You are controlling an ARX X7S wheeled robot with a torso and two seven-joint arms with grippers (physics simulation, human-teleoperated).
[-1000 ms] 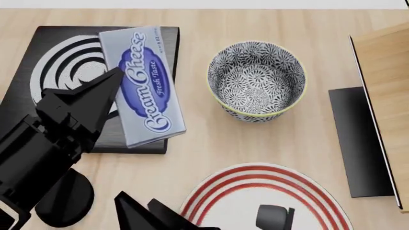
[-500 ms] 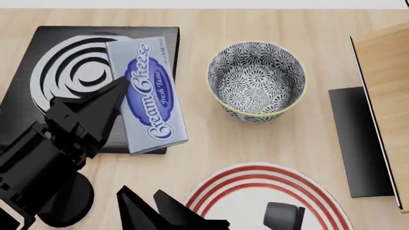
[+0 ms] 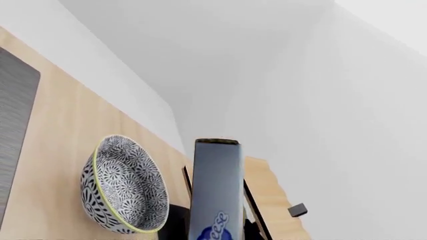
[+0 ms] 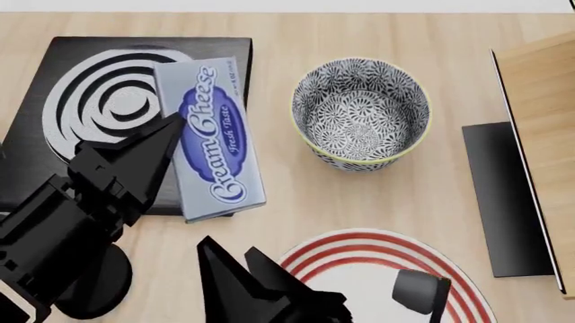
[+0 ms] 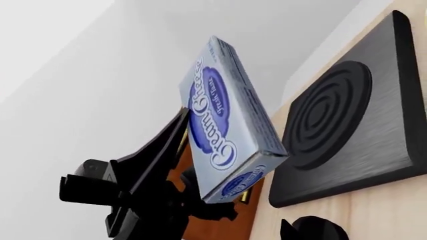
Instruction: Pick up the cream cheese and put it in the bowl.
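The cream cheese (image 4: pixel 212 138), a flat silver-grey box with a blue oval label, is held off the surface by my left gripper (image 4: pixel 191 147), which is shut on it. In the right wrist view the cream cheese (image 5: pixel 227 120) hangs tilted, well above the black slab (image 5: pixel 347 115). The left wrist view shows the cream cheese (image 3: pixel 217 190) sticking out between dark jaws, with the bowl (image 3: pixel 123 185) beside it. The bowl (image 4: pixel 360 111), black-and-white floral with a yellowish rim, stands empty to the right of the box. My right gripper (image 4: pixel 228 250) is low in the head view, open and holding nothing.
A black slab with grey concentric rings (image 4: pixel 90 94) lies under and left of the box. A white plate with red rings (image 4: pixel 359 269) sits near the front edge. At the right stand a wooden box (image 4: pixel 539 121) and a dark panel (image 4: pixel 499 195).
The left gripper has carried the cream cheese a little rightward and nearer. The right gripper has come further into the head view, shifting right.
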